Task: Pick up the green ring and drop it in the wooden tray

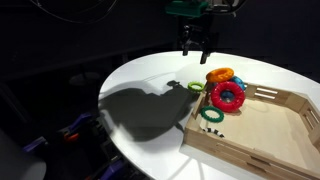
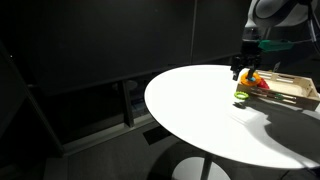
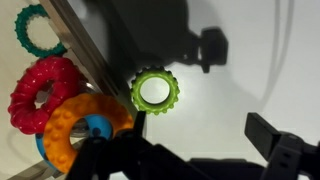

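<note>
Overhead — tool (image 1: 198, 50) pointing down, fingers apart, empty, above the green ring (image 1: 195, 87) outside the wooden tray (image 1: 265, 125).

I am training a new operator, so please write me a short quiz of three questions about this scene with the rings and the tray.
1. True or false: the green ring already lies inside the wooden tray.
2. The gripper is: A) shut on a ring; B) open and empty; C) out of view.
3. Fill in: the green ring rests on the white ____.
Key: 1 false; 2 B; 3 table.
</note>
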Robot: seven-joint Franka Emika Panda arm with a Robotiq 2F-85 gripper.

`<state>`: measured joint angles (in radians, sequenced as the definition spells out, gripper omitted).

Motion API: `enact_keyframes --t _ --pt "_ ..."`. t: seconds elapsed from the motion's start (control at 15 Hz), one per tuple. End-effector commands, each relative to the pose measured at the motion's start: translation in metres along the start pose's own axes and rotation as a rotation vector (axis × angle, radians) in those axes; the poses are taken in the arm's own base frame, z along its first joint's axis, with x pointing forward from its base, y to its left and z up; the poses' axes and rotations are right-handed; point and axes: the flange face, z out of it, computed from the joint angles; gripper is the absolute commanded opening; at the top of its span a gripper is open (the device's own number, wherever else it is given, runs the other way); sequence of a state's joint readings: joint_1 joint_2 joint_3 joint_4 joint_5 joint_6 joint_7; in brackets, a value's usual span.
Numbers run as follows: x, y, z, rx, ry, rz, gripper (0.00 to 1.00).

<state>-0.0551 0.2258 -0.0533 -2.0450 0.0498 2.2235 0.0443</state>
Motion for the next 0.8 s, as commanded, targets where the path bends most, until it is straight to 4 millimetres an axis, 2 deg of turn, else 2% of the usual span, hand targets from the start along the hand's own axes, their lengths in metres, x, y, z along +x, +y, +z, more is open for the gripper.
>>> enact_keyframes --t 0.0,0.33,0.73 --pt "0.003 -0.001 0.018 0.033 0.029 -0.020 1.00" --pt "0.000 0.004 0.048 0.033 0.012 -0.005 1.00" --pt "-0.009 0.004 0.071 0.019 0.000 -0.004 1.00"
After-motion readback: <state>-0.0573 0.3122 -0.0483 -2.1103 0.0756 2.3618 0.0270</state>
